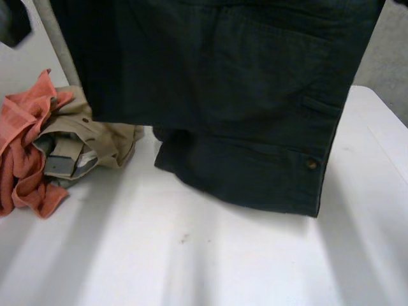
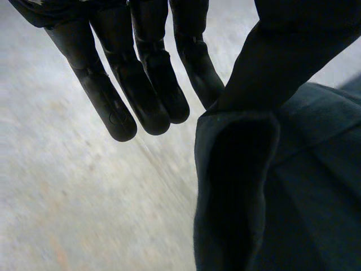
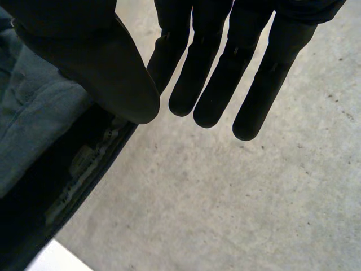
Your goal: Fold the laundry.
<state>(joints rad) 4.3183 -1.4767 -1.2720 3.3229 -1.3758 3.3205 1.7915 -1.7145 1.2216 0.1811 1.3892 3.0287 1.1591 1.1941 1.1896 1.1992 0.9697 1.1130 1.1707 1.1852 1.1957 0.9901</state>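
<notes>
A pair of dark shorts [image 1: 242, 83] hangs spread in the air over the white table [image 1: 191, 255]. Its back pocket and a brass button [image 1: 312, 164] face me, and its lower hem rests crumpled on the tabletop. In the left wrist view my left hand [image 2: 146, 84] keeps its fingers straight while its thumb [image 2: 293, 51] clamps a folded top edge of the shorts [image 2: 304, 186]. In the right wrist view my right hand [image 3: 225, 68] also has straight fingers, and its thumb [image 3: 107, 73] presses the other top edge of the shorts [image 3: 34, 130].
At the table's left edge lie a crumpled orange cloth [image 1: 25, 146] and a beige garment [image 1: 83, 140], touching each other. A strip of grey floor shows behind them. Bare grey floor shows beneath both hands.
</notes>
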